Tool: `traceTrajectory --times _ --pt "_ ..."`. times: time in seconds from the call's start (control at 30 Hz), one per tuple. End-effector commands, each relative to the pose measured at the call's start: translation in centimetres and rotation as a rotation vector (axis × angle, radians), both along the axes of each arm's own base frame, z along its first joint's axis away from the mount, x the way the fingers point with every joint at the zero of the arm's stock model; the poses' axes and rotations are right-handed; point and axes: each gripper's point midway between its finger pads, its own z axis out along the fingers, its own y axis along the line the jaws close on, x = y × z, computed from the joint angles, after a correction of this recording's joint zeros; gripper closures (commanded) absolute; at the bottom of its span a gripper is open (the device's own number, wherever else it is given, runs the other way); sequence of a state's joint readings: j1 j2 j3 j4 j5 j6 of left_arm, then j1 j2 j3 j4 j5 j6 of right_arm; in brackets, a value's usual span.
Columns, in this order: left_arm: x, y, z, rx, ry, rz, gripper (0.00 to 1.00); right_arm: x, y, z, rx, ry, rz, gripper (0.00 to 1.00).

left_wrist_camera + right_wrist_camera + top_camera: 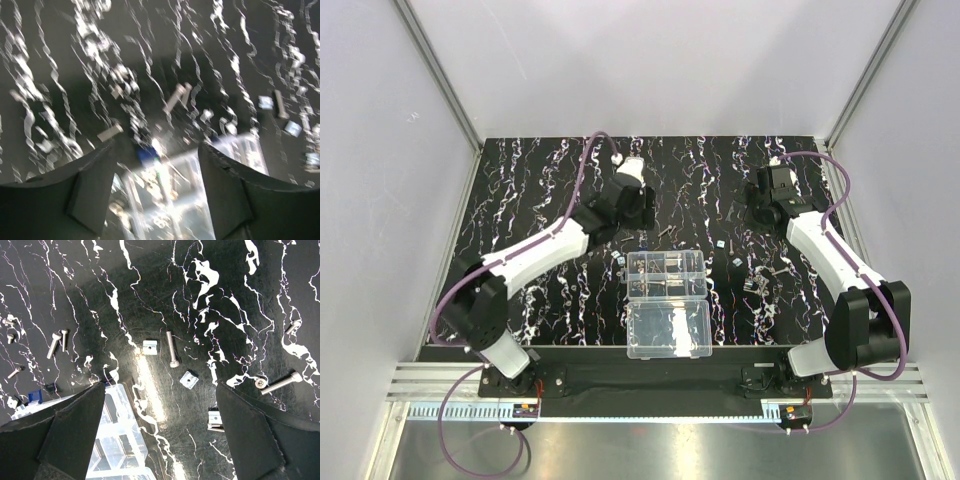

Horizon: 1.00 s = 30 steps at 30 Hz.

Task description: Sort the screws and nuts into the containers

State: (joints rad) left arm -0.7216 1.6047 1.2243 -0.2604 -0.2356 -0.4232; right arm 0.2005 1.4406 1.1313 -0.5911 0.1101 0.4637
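Your left gripper (155,149), jaws parted and empty, hovers at the organizer box's (667,275) far edge; centre it across the screw (176,97) just beyond. Right gripper (161,386) hangs spread wide, empty.

A black mat (520,190) veined with white and purple streaks lies spread flat before me. Plain white walls (650,60) close me in on three sides, met by slanting aluminium posts (438,70). Along the near edge runs a ribbed aluminium rail (430,378), then the bare brushed-steel bench (650,450). A small blue scrap (34,396) rests on the mat; what it is, I cannot tell.
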Motion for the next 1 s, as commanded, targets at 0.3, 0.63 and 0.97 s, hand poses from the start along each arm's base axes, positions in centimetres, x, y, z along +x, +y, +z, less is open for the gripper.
traceTrajectory --times 0.3,0.63,0.97 --pt "4.3 -6.3 -5.6 0.2 0.036 -0.372 0.41 2.0 -0.1 2.2 -0.013 -0.064 0.001 0.0" --pt "5.4 -6.4 -9.8 0.206 0.095 -0.333 0.51 2.2 0.0 2.4 -0.007 -0.07 0.0 0.0" --pt "5.9 -6.2 -13.1 0.215 0.157 -0.307 0.54 2.4 0.0 2.1 -0.011 -0.06 -0.001 0.0"
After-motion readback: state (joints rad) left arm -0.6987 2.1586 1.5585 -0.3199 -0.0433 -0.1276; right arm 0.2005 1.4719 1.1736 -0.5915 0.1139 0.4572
